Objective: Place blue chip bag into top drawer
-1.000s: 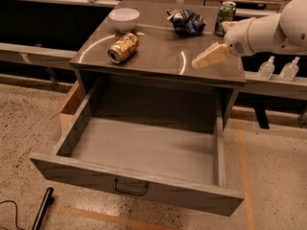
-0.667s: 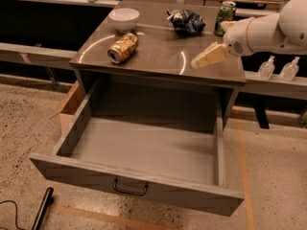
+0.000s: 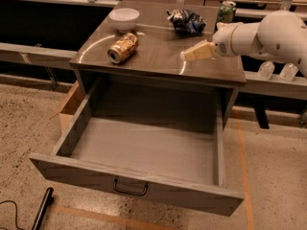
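A grey-brown wooden cabinet (image 3: 158,61) stands on a speckled floor, and its top drawer (image 3: 144,147) is pulled fully out toward the camera with nothing inside. The white robot arm (image 3: 268,35) reaches in from the right over the cabinet's right edge. An open cardboard box (image 3: 72,104) sits on the floor just left of the drawer.

A white bowl (image 3: 123,18) stands at the back left of the top. The blue chip bag (image 3: 186,21) lies crumpled at the back right, on the cabinet top and not in the drawer. A dented gold can (image 3: 123,48) lies on its side in front of the bowl, and a green can (image 3: 226,11) stands upright just right of the bag.

The gripper (image 3: 188,56) points left, low over the top's right front, in front of the bag and apart from it. It is open; it holds nothing. A small black handle (image 3: 130,189) sits centred on the drawer front.
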You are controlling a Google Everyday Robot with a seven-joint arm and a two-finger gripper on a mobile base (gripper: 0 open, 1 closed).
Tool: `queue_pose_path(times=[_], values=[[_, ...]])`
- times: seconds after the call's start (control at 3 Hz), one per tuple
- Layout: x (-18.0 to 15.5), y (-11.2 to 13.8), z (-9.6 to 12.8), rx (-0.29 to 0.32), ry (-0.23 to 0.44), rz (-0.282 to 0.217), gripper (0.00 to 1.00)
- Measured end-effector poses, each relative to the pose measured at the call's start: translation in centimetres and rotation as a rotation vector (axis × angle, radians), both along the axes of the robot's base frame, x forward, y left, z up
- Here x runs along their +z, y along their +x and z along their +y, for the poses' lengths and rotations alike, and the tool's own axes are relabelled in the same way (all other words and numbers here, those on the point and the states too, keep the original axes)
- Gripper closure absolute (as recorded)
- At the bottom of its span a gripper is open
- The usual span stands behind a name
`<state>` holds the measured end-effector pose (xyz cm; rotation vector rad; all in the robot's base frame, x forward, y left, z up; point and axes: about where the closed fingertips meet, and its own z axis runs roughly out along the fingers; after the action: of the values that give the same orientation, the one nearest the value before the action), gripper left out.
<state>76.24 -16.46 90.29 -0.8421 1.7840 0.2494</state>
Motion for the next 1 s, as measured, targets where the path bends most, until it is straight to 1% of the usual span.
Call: queue_pose_path(times=[0.33, 0.67, 1.0], values=[[-0.4, 2.9, 1.5, -0.021, 0.052, -0.038, 0.00], [-0.8, 5.8, 3.0, -0.021, 0.058, -0.084, 0.00], [-1.2, 8.6, 3.4, -0.062, 0.049, -0.112, 0.00]])
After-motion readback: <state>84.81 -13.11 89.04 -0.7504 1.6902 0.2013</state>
